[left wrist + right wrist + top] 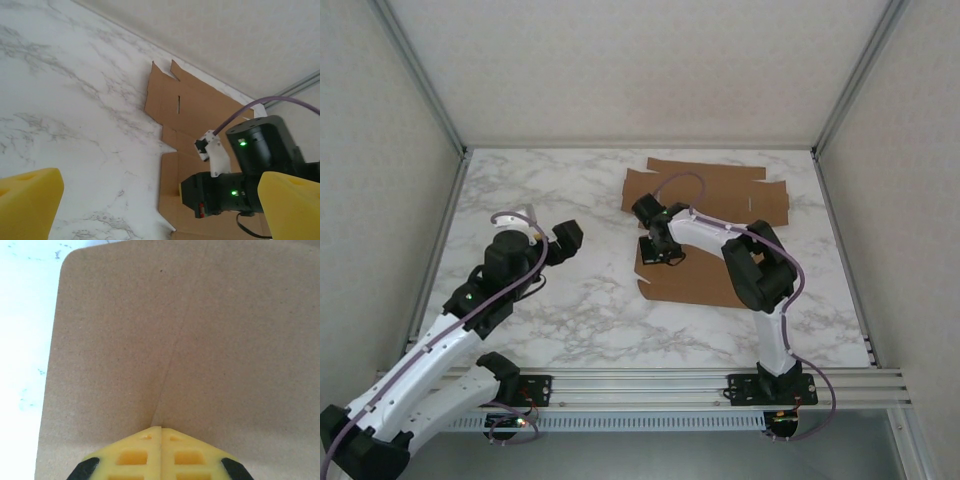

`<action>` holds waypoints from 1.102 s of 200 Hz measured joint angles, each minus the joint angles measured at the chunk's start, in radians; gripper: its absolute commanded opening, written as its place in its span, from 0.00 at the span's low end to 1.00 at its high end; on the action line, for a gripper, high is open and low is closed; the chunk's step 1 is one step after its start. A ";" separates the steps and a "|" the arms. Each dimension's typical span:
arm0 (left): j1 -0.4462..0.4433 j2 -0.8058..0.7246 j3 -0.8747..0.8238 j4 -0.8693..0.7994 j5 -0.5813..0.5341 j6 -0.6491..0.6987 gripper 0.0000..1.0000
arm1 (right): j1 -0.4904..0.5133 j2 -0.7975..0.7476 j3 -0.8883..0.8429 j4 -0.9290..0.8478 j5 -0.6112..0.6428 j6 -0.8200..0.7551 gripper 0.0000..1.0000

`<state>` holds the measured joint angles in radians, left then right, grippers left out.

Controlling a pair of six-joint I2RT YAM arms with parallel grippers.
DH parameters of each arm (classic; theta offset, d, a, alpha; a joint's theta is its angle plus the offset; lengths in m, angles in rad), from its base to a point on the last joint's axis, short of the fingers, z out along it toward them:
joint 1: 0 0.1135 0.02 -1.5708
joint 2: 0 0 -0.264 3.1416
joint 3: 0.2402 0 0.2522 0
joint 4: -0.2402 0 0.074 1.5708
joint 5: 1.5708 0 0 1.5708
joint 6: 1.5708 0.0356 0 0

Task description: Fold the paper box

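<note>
Plain brown die-cut cardboard sheet w/ flaps and tabs, i.e. the paper box (720, 190), lay flat and unfolded on the white grey-veined marble tabletop (580, 200), in the far R part, its far edge near the back wall. R gripper (161, 432) was down on the near-L portion of the sheet; wrist cam showed its yellow fingers (135, 455) pressed together, no gap btwn them, tips right at the cardboard surface where a faint crease line ran up and away from them. Couldn't tell whether any board was pinched btwn the tips. A rounded flap corner sat at upper L of that view, marble beyond it. L gripper (160, 200) hung over bare marble, well apart from the box and to its L, w/ yellow pads (30, 200) spread wide and nothing btwn them. From the L wrist cam the sheet's notched edge and a narrow slit (178, 104) were visible, plus the R arm's black body (260, 150) w/ green lights and a purple cable (270, 102) over the cardboard.
</note>
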<state>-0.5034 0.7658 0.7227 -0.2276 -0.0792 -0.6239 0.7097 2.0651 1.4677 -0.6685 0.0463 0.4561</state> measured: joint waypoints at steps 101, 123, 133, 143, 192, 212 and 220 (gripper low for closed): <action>0.003 0.056 0.024 0.025 -0.043 0.026 0.97 | 0.203 0.010 0.008 0.076 -0.234 0.060 0.16; 0.004 0.090 0.032 0.021 -0.041 0.026 0.99 | 0.187 -0.003 0.004 0.105 -0.259 0.103 0.20; 0.004 0.117 0.042 0.019 -0.035 0.024 0.98 | 0.167 -0.033 -0.010 0.114 -0.257 0.109 0.17; 0.006 0.143 0.046 0.021 -0.017 0.020 0.96 | 0.134 -0.078 -0.032 0.118 -0.249 0.104 0.14; 0.044 0.308 0.101 0.087 0.086 0.006 1.00 | -0.134 -0.291 -0.099 0.121 -0.192 0.032 0.20; 0.080 0.496 0.208 0.111 0.108 0.003 1.00 | -0.168 -0.288 -0.108 0.120 -0.190 -0.003 0.23; 0.091 0.556 0.243 0.124 0.122 0.003 0.99 | -0.166 -0.287 -0.123 0.129 -0.209 -0.014 0.23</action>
<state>-0.4126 1.3220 0.9653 -0.1040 0.0433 -0.6209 0.5434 1.7779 1.3449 -0.5396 -0.1623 0.4419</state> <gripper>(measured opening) 0.993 0.226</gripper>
